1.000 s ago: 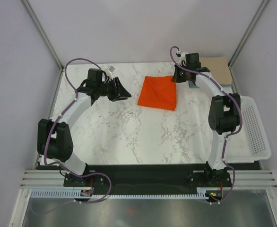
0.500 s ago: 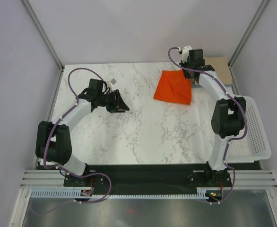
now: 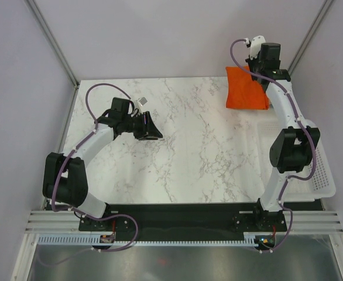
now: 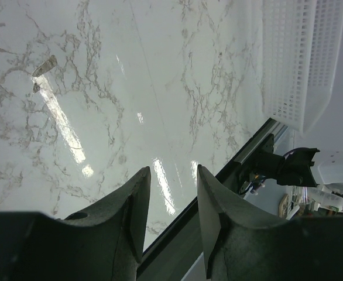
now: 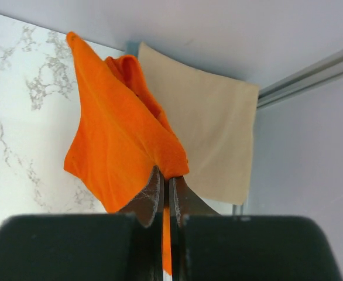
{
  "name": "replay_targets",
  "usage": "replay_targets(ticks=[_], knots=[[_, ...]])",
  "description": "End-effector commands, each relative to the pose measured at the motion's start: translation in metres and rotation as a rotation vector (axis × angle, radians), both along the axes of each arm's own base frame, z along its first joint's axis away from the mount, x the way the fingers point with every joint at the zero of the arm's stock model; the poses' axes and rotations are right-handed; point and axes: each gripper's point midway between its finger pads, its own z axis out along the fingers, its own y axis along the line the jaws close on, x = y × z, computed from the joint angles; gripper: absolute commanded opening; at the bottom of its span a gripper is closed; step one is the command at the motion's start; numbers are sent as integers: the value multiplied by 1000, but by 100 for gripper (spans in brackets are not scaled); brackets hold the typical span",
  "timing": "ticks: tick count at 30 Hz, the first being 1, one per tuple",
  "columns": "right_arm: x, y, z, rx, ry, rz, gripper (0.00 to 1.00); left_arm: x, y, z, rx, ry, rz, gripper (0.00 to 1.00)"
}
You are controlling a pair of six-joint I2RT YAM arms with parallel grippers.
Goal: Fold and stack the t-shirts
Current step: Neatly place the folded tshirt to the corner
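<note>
On the left side of the marble table [image 3: 189, 152], the left gripper [image 3: 151, 129] hovers over bare surface. Its fingers stand partly apart, a middle gap, and nothing is between them. In the left wrist view, the left gripper [image 4: 171, 172] has only the table under it, with the white basket [image 4: 300, 52] far off at the table edge.

The middle of the table carries no cloth.

To the right, at the far corner, the right gripper [image 3: 260, 63] is closed tightly on the orange t-shirt [image 3: 244, 91] and holds it by a pinched edge. In the right wrist view, the orange t-shirt [image 5: 119, 146] hangs from the right gripper [image 5: 164, 175] in a loose drape. Behind it the tan t-shirt [image 5: 212, 134] lies flat and neatly folded in the corner. The orange one overlaps its left part in this view, but I cannot tell if they touch.

The white basket [image 3: 321, 170] sits at the right edge and looks empty.

By my judgement, the folding of these two shirts is done and the stacking is in progress. What is left is to lay the orange shirt squarely on the tan one and release it.
</note>
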Motion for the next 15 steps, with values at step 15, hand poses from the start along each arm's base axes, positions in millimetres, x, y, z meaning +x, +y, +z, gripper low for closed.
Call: replay_targets(ticks=[15], knots=[[40,-57,35,-1,-84,28,0,-4,-5,5,-8,-46,-57,45]])
